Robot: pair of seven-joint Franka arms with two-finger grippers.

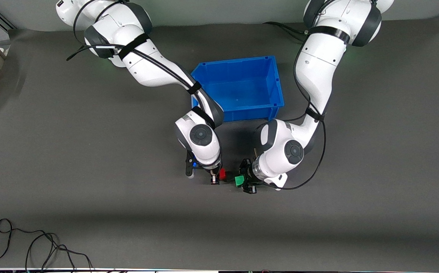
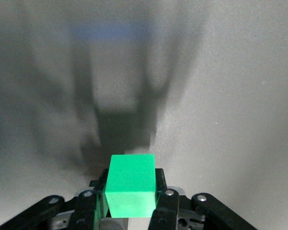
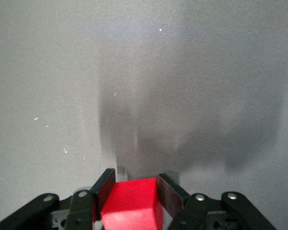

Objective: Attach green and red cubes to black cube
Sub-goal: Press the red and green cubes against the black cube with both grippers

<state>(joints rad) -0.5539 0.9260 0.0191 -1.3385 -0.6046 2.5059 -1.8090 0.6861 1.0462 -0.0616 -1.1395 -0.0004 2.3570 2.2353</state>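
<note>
Left gripper (image 1: 246, 181) is seen in the front view over the grey mat (image 1: 90, 170), nearer the camera than the blue bin (image 1: 242, 89); it is clamped on the green cube (image 1: 239, 180). Right gripper (image 1: 217, 177) is held just beside it, toward the right arm's end of the table, and is clamped on the red cube (image 1: 222, 174). The two cubes are level with each other, with the black cube between them. The black cube can be made out in this view. A loose black cable (image 1: 33, 246) is noted on the mat, close to the camera.

Left wrist view: the green cube (image 2: 131, 184) is gripped between both fingers (image 2: 163, 184), one face up, with its shadow cast on the mat below.

Right wrist view: the red cube (image 3: 133, 203) is pinched between both fingers (image 3: 172, 191), sitting slightly skewed; only bare mat and shadow are recorded beneath it.
</note>
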